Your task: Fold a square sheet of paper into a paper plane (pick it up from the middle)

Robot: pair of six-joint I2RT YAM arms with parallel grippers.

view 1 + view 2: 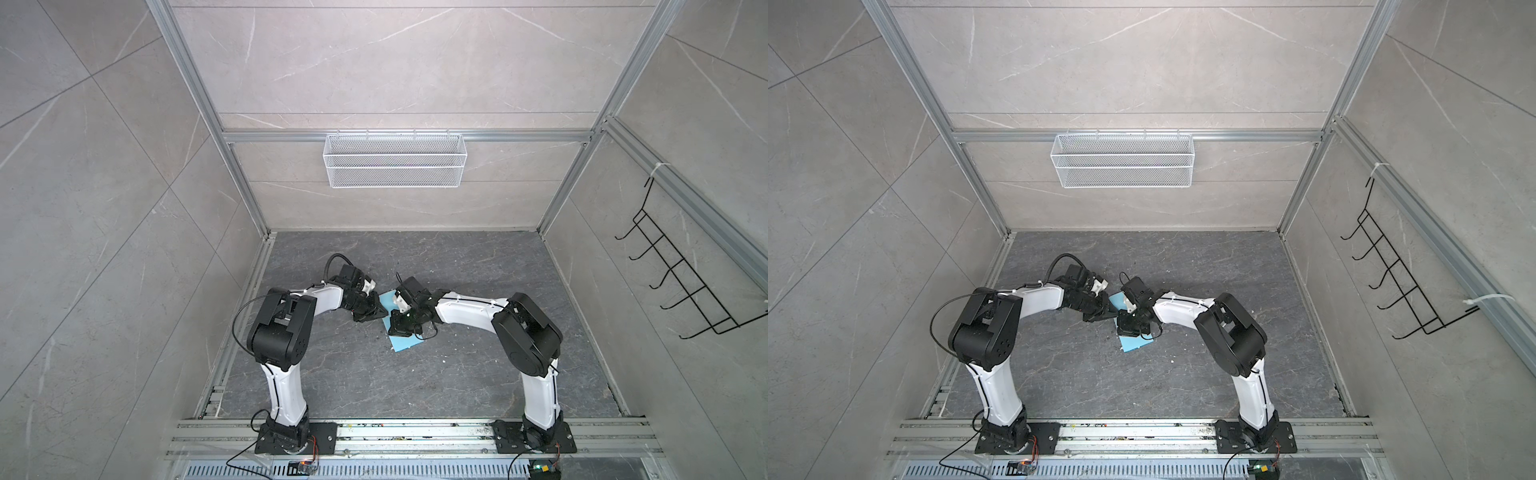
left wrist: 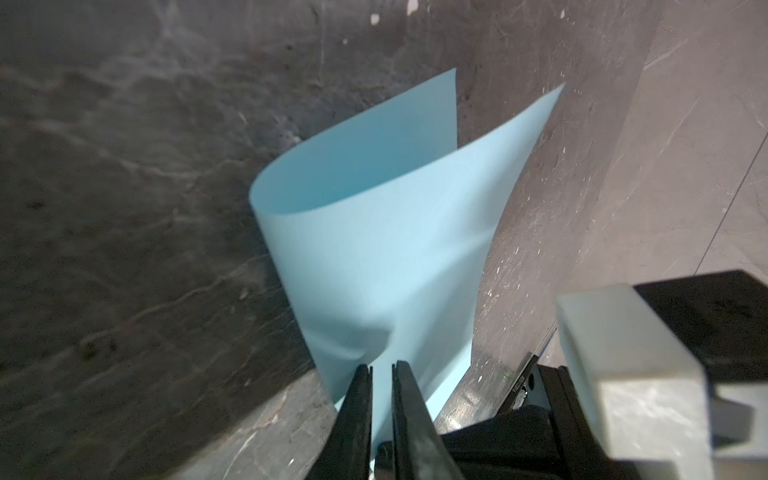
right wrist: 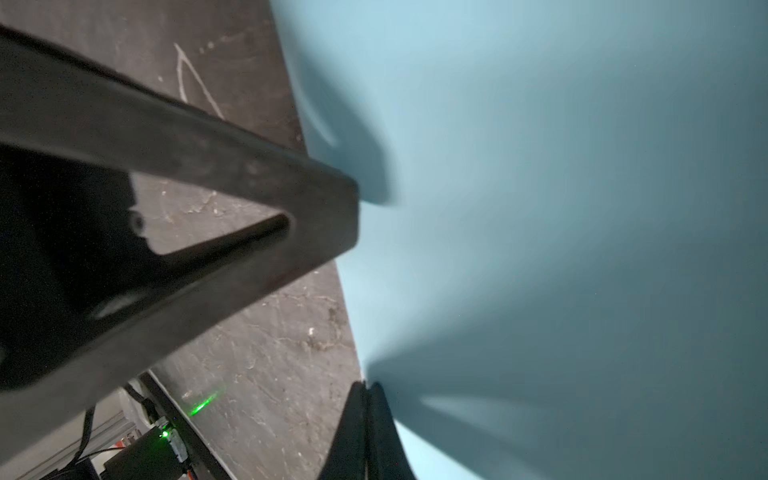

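The square sheet of paper [image 1: 405,343], light blue, sits mid-table between both grippers in both top views, mostly hidden under them [image 1: 1133,343]. In the left wrist view the sheet [image 2: 374,232] stands curled up from the dark table. My left gripper [image 2: 382,368] is at the sheet's near edge, jaws a narrow gap apart with blue showing between them. My right gripper [image 3: 366,386] is shut, its tips pinching the sheet's [image 3: 540,208] edge. One finger [image 3: 324,199] of the left gripper touches that same edge. No paper plane shape shows.
A white wire basket [image 1: 395,160] hangs on the back wall. A black hook rack [image 1: 685,270] hangs on the right wall. Aluminium rails [image 1: 415,436] carrying both arm bases run along the front edge. The right arm's white wrist part [image 2: 623,374] is close beside my left gripper.
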